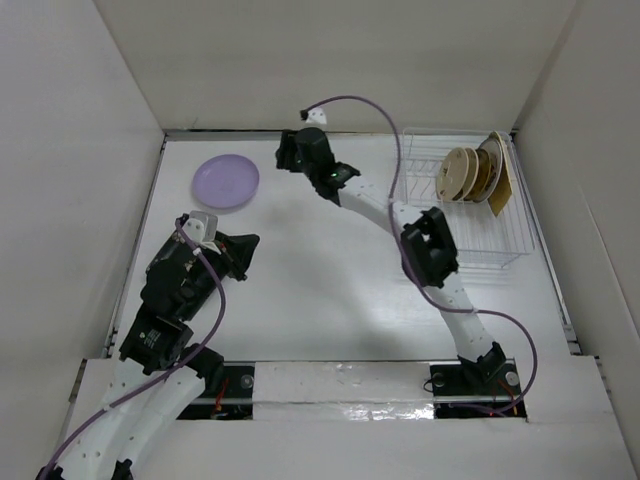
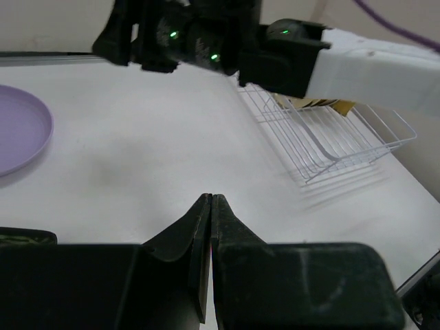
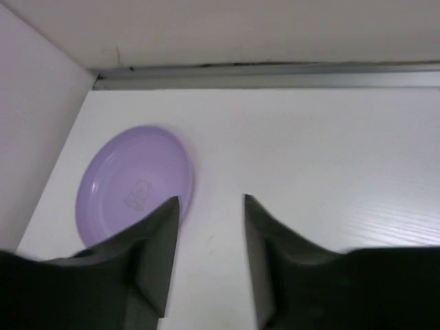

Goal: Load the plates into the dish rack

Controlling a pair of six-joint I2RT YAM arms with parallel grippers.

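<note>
Lavender plate [image 1: 226,183] is seen lying flat on the tabletop [image 1: 320,290] at the far-left corner, well apart from the dish rack [image 1: 490,250].
Cream and gold plates [image 1: 470,172] are stood on edge at the rack's far end. The right claw [image 3: 210,206] is held apart just beside the lavender plate. The left claw [image 2: 212,199] is pressed together, empty, nearer the bases.

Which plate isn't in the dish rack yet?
The lavender round plate. It lies flat on the table at the far left, while the other plates stand on edge in the dish rack.
</note>
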